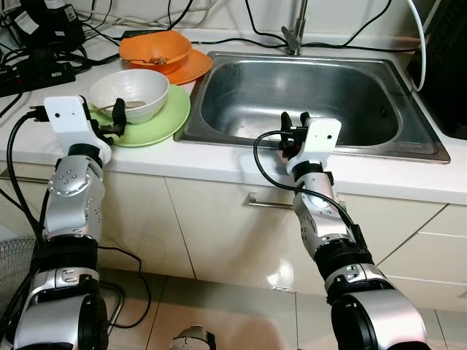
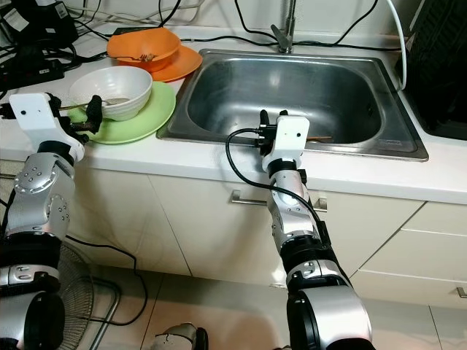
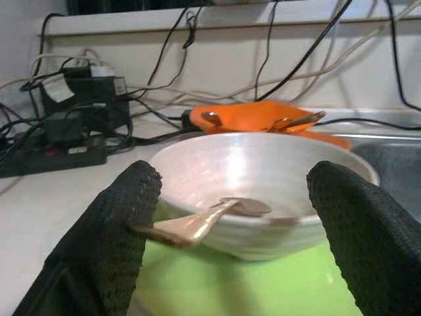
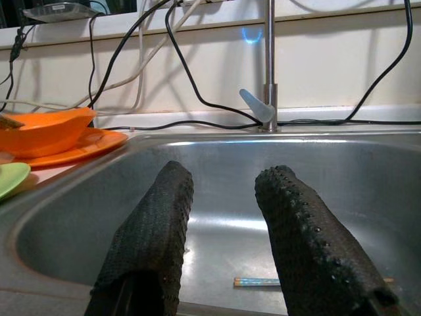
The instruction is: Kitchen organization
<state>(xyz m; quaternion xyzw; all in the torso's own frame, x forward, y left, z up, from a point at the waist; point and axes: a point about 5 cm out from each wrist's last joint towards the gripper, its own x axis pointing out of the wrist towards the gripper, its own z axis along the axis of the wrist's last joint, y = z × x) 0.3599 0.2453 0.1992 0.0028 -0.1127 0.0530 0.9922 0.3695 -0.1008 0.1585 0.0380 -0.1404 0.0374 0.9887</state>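
A white bowl point(image 1: 131, 93) stands on a green plate point(image 1: 157, 124) on the counter left of the sink point(image 1: 306, 95). A metal spoon point(image 3: 210, 217) lies in the bowl, its handle sticking out over the rim toward me. My left gripper point(image 1: 117, 120) is open just in front of the bowl, a finger on each side of the spoon handle, not touching it. Behind, an orange bowl point(image 1: 155, 49) holding cutlery sits on an orange plate point(image 1: 191, 69). My right gripper point(image 1: 295, 122) is open over the sink's front rim. A chopstick point(image 4: 260, 282) lies on the sink bottom.
A faucet point(image 1: 295, 33) rises behind the sink. A power strip with tangled cables point(image 1: 36, 69) fills the back left of the counter. A dark appliance point(image 1: 445, 65) stands at the right. Cabinet fronts with a handle point(image 1: 270, 200) are below, and a fan point(image 1: 14, 270) stands on the floor.
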